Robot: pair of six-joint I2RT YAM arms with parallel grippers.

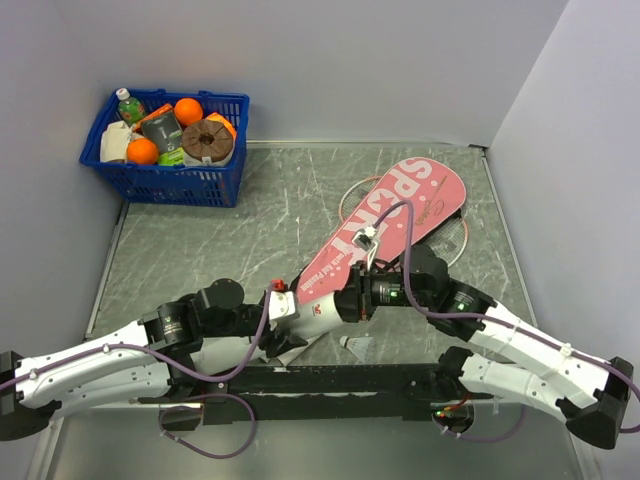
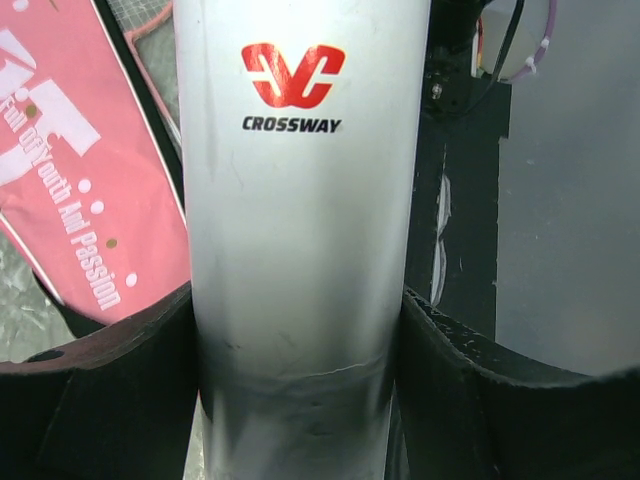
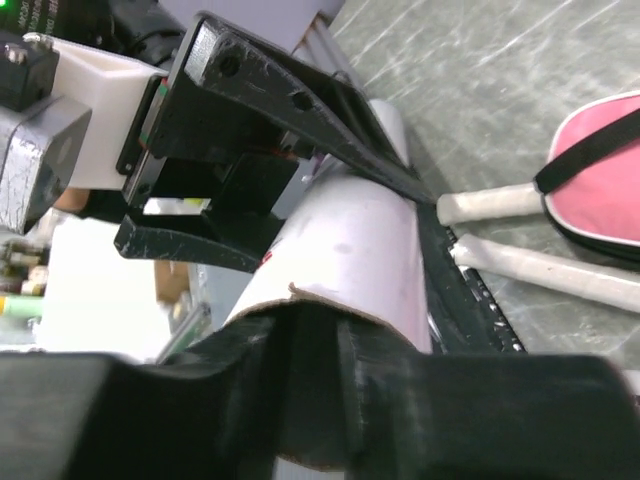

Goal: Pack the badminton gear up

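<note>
The white tube [image 2: 300, 250] runs between the left gripper's [image 2: 300, 330] 2 fingers [image 2: 110, 390] — both press its sides, pinching it. The right gripper [image 1: 348, 300] is at its far end, only slightly open; whether it grips, I cannot tell. Red logo, "CROSSWAY" lettering — just beside the pink racket bag [image 1: 400, 225].

smooth matt tube [image 2: 300, 250], pink cloth bag [image 1: 400, 220]

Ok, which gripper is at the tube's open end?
The right gripper: the white tube's bare cardboard rim sits at it; the left gripper clamps the tube's side.
</note>
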